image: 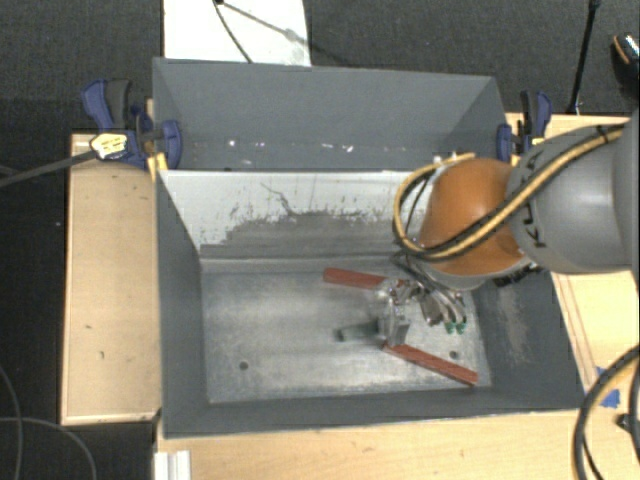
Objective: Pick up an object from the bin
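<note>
My gripper [392, 320] is low over the right half of the bin floor, under the orange cover. A red handle-like bar [352, 279] lies just to its upper left, pointing left. A second red bar [432, 361] lies just below it, slanting down toward the bin's front right corner. Whether the two bars belong to one tool I cannot tell, since the gripper hides the place between them. A small dark grey piece [350, 333] lies on the floor right beside the gripper's left side.
Small green bits [456, 325] show to the right of the gripper, under the arm's cover. The arm and its cables reach in from the right and hide the bin's right rear part.
</note>
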Controlling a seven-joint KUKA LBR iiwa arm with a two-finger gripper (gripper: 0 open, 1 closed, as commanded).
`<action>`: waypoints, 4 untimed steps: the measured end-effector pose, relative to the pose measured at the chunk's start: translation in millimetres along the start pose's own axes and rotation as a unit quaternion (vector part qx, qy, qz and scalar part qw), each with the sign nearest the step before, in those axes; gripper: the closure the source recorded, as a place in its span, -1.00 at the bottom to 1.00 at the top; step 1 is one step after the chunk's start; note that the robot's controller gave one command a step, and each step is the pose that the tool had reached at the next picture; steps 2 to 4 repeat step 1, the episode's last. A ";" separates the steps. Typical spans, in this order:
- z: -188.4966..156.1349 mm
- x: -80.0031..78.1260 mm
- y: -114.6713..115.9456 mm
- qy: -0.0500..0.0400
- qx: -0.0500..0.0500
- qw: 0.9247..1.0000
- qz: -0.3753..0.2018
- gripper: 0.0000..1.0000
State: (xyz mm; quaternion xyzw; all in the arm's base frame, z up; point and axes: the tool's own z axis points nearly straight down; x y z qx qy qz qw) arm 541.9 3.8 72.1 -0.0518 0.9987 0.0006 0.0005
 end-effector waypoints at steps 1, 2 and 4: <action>-166.4 -26.2 -2.2 -0.005 0.002 0.996 -0.093 1.00; -166.4 -26.2 -2.2 -0.005 0.002 0.996 -0.093 1.00; -166.4 -26.2 -2.2 -0.005 0.002 0.996 -0.093 1.00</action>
